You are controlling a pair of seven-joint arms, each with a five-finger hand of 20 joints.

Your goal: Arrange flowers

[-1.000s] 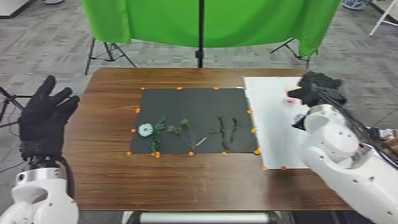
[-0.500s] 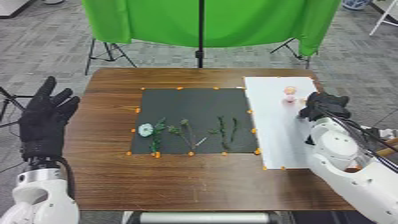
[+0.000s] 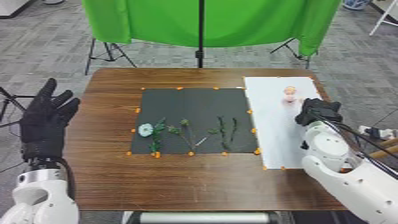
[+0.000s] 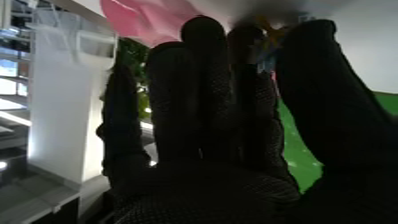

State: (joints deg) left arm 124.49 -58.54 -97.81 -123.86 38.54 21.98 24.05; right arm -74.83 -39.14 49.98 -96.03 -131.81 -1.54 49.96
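In the head view, my right hand (image 3: 317, 111) is over the right side of the white sheet (image 3: 280, 132), just nearer than two small pink flowers (image 3: 289, 95). My left hand (image 3: 43, 120) is held off the table's left side, fingers straight. On the black mat (image 3: 191, 102) lie a pale round flower (image 3: 146, 130), a leafy green stem (image 3: 158, 134), thin sprigs (image 3: 186, 131) and two dark twigs (image 3: 222, 131). In the right wrist view, my right hand (image 4: 209, 135) has its fingers straight and holds nothing; pink petals (image 4: 142, 17) and green leaves (image 4: 135, 57) show beyond them.
Orange markers (image 3: 258, 151) line the mat's edges. The brown table (image 3: 195, 182) extends around mat and sheet. A green cloth (image 3: 213, 22) hangs on stands behind the table. Other objects (image 3: 382, 134) stand off the table's right side.
My right hand has come down to just over the white sheet and moved a little across. The left hand has stayed still.
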